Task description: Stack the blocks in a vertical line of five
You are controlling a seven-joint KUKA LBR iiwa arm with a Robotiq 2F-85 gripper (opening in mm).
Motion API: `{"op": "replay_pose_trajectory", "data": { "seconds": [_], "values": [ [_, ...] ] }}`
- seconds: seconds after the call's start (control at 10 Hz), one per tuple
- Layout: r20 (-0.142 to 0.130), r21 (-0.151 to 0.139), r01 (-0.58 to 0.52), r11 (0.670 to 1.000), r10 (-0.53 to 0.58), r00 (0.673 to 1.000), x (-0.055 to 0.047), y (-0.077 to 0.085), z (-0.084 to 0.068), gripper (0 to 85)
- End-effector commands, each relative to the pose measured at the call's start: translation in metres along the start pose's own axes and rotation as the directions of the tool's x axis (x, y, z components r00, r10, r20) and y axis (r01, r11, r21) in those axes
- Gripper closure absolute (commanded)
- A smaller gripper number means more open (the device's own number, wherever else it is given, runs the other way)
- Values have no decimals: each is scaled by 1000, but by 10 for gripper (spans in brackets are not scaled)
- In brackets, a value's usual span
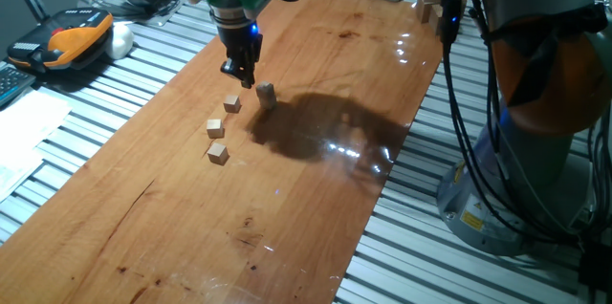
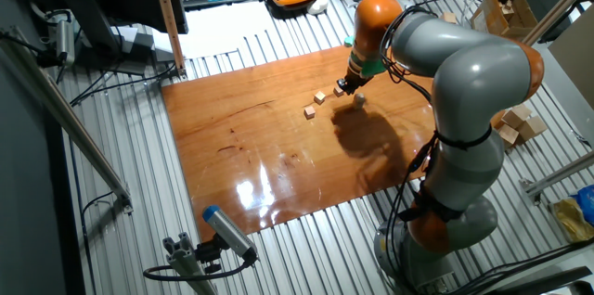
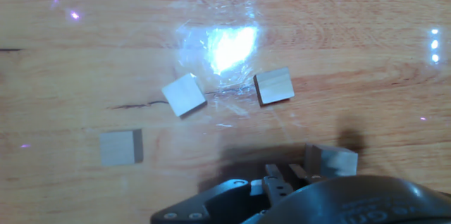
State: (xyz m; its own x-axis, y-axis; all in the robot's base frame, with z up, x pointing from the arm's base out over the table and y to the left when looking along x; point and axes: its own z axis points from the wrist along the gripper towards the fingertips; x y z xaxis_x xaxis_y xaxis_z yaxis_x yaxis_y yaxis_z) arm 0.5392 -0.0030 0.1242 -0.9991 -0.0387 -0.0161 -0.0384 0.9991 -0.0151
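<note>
**Tool hanging low beside the blocks**

Your arm reaches down steeply over the counter (image 1: 316,199), its tool (image 1: 241,73) pointing straight down just above the wood. Its jaws are clenched. Three blocks (image 1: 217,129) lie in a loose line nearby; a fourth block (image 1: 266,94) sits just beside the fingers.

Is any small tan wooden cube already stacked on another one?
Probably yes: the small tan wooden stack beside the gripper stands taller than the three single cubes.
</note>
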Motion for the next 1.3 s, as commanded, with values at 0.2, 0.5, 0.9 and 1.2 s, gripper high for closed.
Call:
{"op": "replay_pose_trajectory", "data": {
  "seconds": [0.2, 0.5, 0.9, 1.2],
  "values": [
    [10, 18, 26, 999, -26, 1000, 0, 0, 0, 850],
    [48, 3, 50, 999, -50, 998, 0, 0, 0, 850],
    [45, 18, 31, 999, -32, 998, 0, 0, 0, 850],
    [46, 6, 38, 999, -38, 998, 0, 0, 0, 850]
  ]
}}
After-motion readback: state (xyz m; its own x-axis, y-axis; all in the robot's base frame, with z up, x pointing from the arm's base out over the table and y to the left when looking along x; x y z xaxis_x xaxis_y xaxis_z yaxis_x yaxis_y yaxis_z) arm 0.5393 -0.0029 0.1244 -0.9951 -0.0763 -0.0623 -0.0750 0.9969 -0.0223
